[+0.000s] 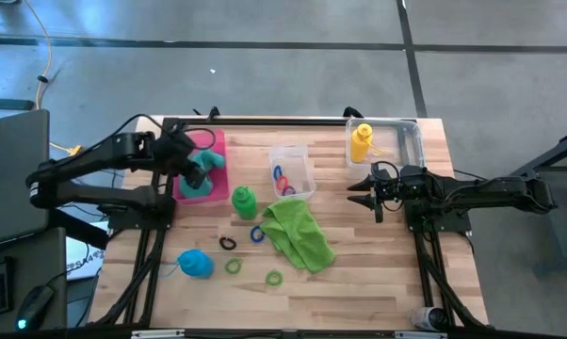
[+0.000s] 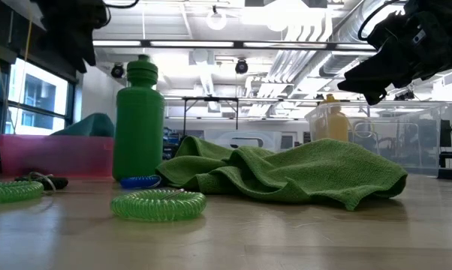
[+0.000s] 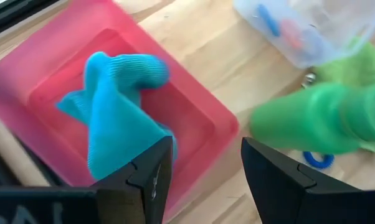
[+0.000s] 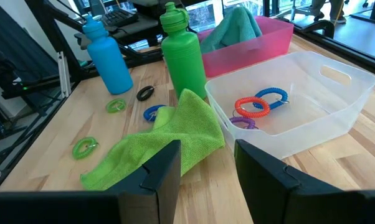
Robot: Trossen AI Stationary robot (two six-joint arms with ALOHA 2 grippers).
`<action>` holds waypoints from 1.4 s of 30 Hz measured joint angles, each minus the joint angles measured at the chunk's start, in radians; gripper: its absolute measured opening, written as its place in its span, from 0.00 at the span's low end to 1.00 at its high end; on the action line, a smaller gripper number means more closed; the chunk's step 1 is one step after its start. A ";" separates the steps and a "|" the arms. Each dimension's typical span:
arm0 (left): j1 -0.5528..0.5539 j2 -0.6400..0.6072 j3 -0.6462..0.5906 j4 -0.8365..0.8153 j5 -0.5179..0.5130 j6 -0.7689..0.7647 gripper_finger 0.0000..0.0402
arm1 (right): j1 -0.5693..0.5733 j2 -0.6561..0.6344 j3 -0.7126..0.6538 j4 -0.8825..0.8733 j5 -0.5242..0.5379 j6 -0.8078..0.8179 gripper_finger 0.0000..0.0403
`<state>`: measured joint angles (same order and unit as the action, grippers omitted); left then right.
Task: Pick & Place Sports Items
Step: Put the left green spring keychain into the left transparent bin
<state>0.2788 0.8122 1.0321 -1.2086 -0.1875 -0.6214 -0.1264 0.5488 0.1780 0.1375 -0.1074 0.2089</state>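
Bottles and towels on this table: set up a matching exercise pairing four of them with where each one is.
1 yellow bottle
2 teal towel
3 green bottle
4 blue bottle

A in the pink tray
B standing on the table
C in a clear box
D standing by the lime towel

Pairs: 1-C, 2-A, 3-D, 4-B

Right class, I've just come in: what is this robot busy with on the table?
It is sorting sports items. The left gripper hovers open over the pink tray, where the teal towel lies. The right gripper waits open near the clear box holding the yellow bottle. The green bottle, blue bottle, lime green towel and some rings are out on the table.
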 joint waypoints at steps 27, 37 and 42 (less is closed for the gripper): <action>-0.474 0.057 0.000 0.089 0.002 -0.044 0.46 | 0.000 0.000 0.000 0.000 0.000 0.000 0.35; -0.567 0.185 0.000 0.090 0.017 -0.112 0.46 | 0.000 0.000 0.000 0.000 0.000 0.000 0.35; -0.601 0.249 0.000 0.139 0.040 -0.112 0.46 | 0.000 0.000 0.000 0.000 0.000 0.000 0.35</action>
<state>-0.3227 1.0609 1.0325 -1.0699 -0.1470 -0.7338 -0.1265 0.5491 0.1776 0.1375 -0.1074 0.2089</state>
